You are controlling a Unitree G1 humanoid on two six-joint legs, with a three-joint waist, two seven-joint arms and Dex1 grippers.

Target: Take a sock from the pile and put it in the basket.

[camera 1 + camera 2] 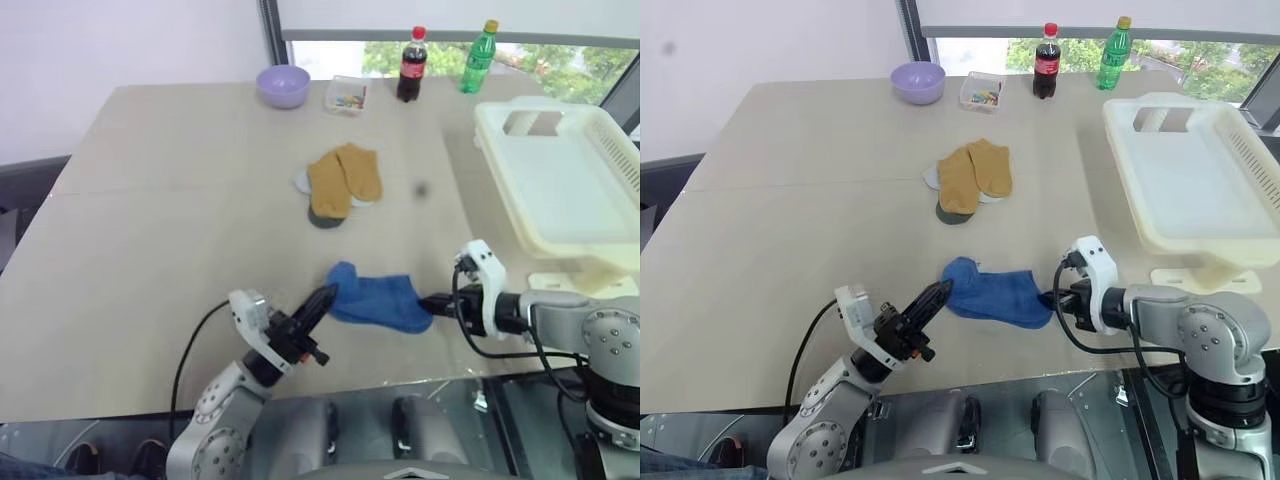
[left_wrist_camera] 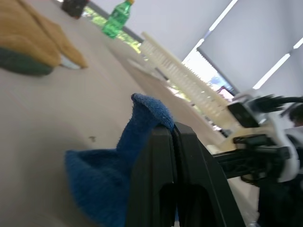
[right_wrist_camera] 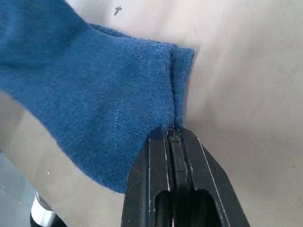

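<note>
Blue knit, the sock (image 1: 378, 302) lies near the table's (image 1: 150, 250) front edge, stretched between the two grippers. At its left end the left gripper (image 1: 322, 300) has its black fingers pressed together on a raised fold of the fabric; the left wrist view shows that fold standing up over the fingertips (image 2: 163, 142), while the lower part of the sock is hidden behind the fingers. At its right end the right gripper (image 1: 432, 302) is clamped on the sock's hem; the right wrist view shows the seam running into the closed tips (image 3: 171, 135), which the head views leave too small to make out.

Behind the sock, toward the middle of the table, sits the pile (image 1: 340, 185): two mustard-brown socks on top, with a grey sock and something pale showing only as slivers beneath them. A lilac bowl (image 1: 284, 85), a small clear box (image 1: 347, 95) whose contents are too small to tell, a cola bottle (image 1: 412, 65) and a green bottle (image 1: 478, 57) stand along the far edge.

At the table's right edge the basket (image 1: 600, 160) is cut off by the left eye view's border; the right eye view shows more of its slatted side.
</note>
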